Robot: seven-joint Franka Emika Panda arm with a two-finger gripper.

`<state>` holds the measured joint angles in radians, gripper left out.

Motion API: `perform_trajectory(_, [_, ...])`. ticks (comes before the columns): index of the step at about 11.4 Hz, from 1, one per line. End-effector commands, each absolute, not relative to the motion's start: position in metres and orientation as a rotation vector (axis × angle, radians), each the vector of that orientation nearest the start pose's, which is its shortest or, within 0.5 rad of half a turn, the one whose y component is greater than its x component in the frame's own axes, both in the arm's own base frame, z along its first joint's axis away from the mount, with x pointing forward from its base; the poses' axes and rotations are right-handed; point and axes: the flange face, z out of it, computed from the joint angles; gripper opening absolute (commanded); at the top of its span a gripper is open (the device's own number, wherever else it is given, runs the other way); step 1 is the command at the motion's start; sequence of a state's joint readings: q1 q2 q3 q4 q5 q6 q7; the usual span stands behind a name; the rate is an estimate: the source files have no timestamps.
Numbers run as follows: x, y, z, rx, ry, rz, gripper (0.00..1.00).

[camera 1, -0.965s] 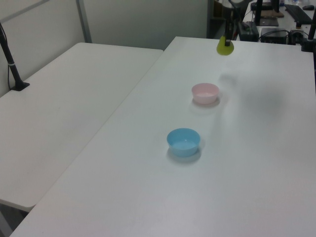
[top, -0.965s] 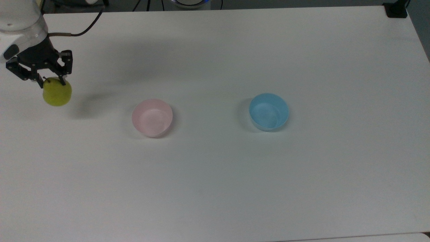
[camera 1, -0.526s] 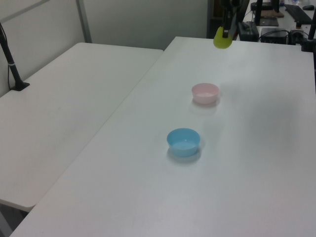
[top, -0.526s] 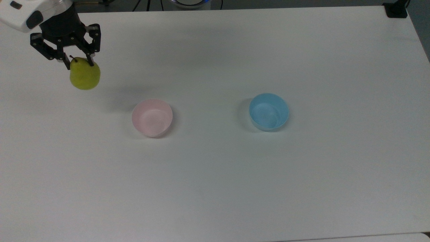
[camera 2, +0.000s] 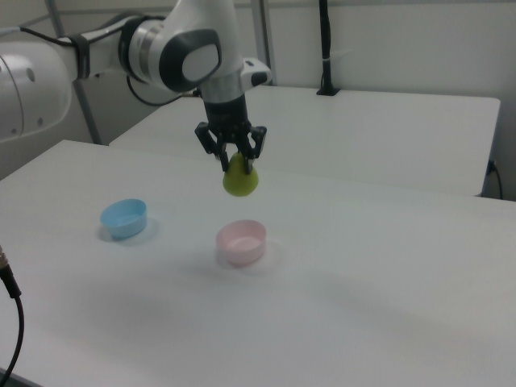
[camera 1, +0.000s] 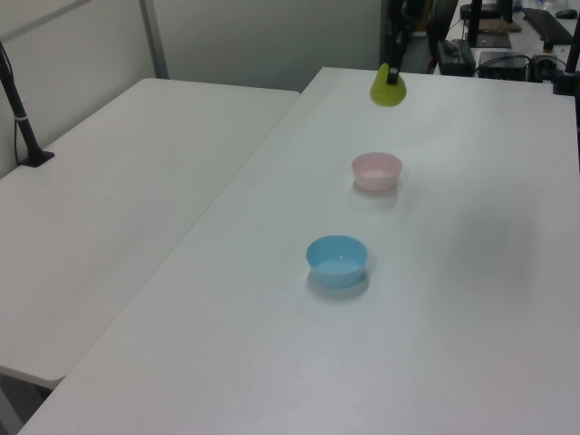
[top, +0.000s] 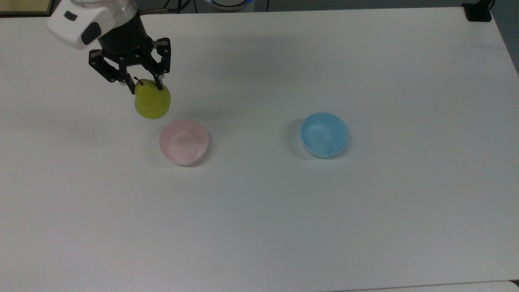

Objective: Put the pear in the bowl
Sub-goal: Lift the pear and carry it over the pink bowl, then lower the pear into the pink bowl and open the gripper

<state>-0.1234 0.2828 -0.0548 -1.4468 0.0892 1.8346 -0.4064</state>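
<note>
- Yellow-green pear (top: 152, 104): we are recording it as hanging clear of the surface (top: 365, 211), pinched near its neck, with the short dark stem poking up between the fingers. In the top view it is sitting just up and to the left of the pink bowl's rim; in the right view it is hanging above and a little behind that bowl.
- End effector (top: 145, 86): we are listing it as clamped on the pear, both black fingers pressing on the upper part of the fruit, the white arm reaching in from the top view's upper left.
- Pale pink bowl (top: 183, 141): we are noting it as standing upright on the surface, nothing inside it, near the pear but not yet under it.
- Light blue bowl (top: 324, 134): we are logging it as standing well apart, toward the top view's right, with nothing in it; we are judging it to be no part of the job.
- Progress: we are judging the pick-up and lift as done and the carry as nearly finished. What we are counting as left: bringing the pear over the pink bowl's middle, lowering it, and letting go.
</note>
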Motion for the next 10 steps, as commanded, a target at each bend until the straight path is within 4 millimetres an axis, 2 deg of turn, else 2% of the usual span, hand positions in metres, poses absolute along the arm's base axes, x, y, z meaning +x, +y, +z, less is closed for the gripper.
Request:
perform_trajectory(1, [0.653,-0.077,0.486,-3.082,-0.342,-0.169,0.0])
perform_trajectory(2, [0.655,-0.071,0.473,-3.105,-0.369,-0.156,0.0])
perform_trajectory(5, [0.659,-0.063,0.415,-3.164,-0.389,-0.154,0.0])
perform_trajectory(8, [0.665,-0.064,0.384,-3.179,-0.407,-0.144,0.0])
perform_trajectory(10, [0.666,-0.062,0.375,-3.182,-0.381,-0.152,0.0])
